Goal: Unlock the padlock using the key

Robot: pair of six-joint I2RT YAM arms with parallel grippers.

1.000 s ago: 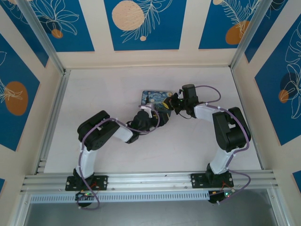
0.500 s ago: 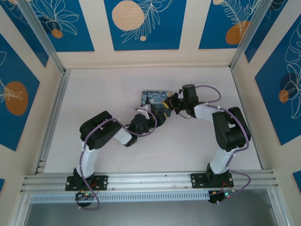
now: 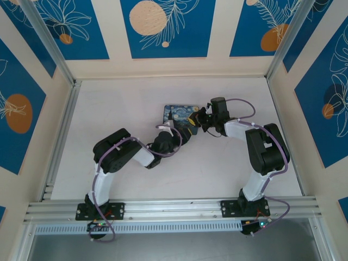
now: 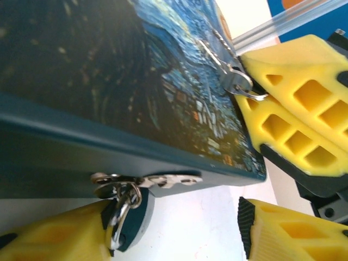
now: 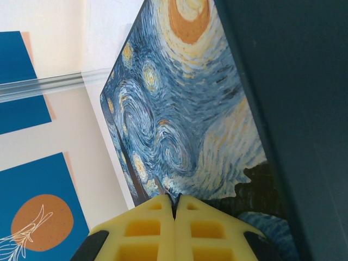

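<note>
Top view: we noted the starry-night box [image 3: 178, 113] on the white table [image 3: 119, 109], with the left gripper [image 3: 184, 134] at its near edge and the right gripper [image 3: 200, 120] at its right edge. The padlock and key were too small to tell there. Left wrist: the left gripper [image 4: 190, 239] stood spread. The key [image 4: 171, 179] lay along the box's dark side wall, its key ring [image 4: 117, 191] hanging at one finger. The padlock [image 4: 235, 81] sat at the lid's edge, its thin loop pinched at the right gripper's tips. Right wrist: we saw the right gripper's fingers [image 5: 147, 228] pressed together over the painted lid.
</note>
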